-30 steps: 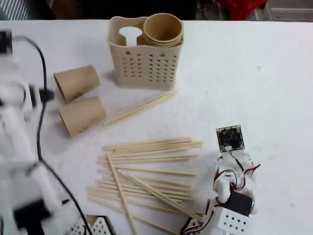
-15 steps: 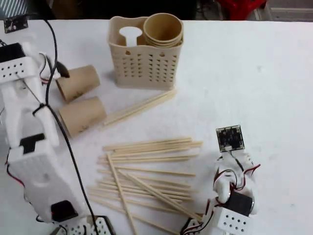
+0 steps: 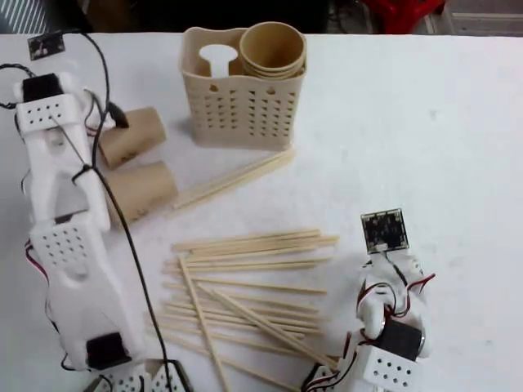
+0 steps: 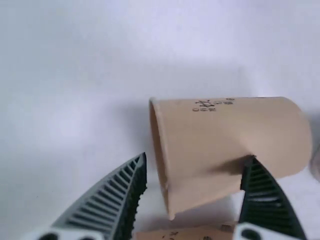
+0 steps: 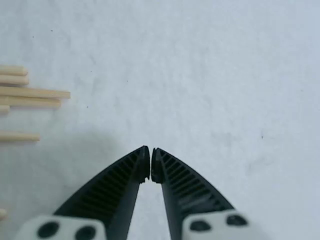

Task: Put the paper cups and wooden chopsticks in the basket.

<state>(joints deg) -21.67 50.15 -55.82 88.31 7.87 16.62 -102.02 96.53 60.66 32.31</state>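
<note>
Paper cup, the upper of two lying on their sides, is seen in the high view at 8 o'clock from the basket, its long axis running roughly from 8 to 2 o'clock. It is straddled by the left gripper, whose fingers are spread wide. The right gripper is pressed together over bare table beside the chopsticks, well apart from the cup. The cup's mouth is hidden under the arm in the high view. In the left wrist view one finger is seen beyond the rim and the other over the wall, so the grip is judged to close along the axis.
</note>
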